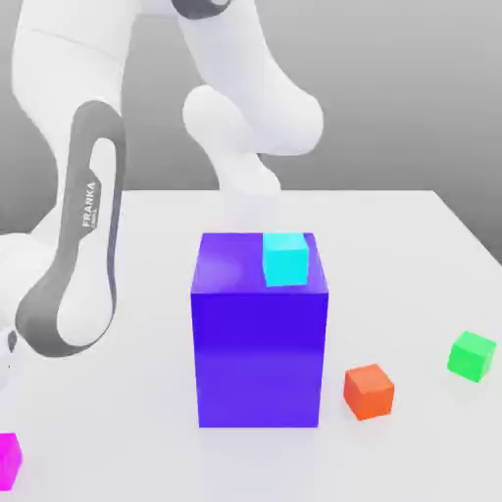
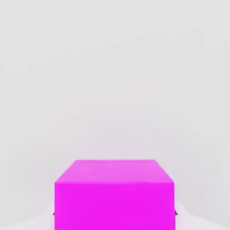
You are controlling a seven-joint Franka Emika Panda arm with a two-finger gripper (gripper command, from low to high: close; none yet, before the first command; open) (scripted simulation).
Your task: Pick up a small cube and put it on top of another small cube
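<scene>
While the end effector [image 2: 115,220] pinches it, the magenta cube [image 2: 115,204] lies between both fingertips.

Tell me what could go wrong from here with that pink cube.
The gripper has the pink cube between its fingers; it might slip when lifted.

The tall blue block stands on the table with a cyan cube on top; a low swing could knock either.

The orange cube sits turned at an angle, so stacking there might end up crooked.
</scene>
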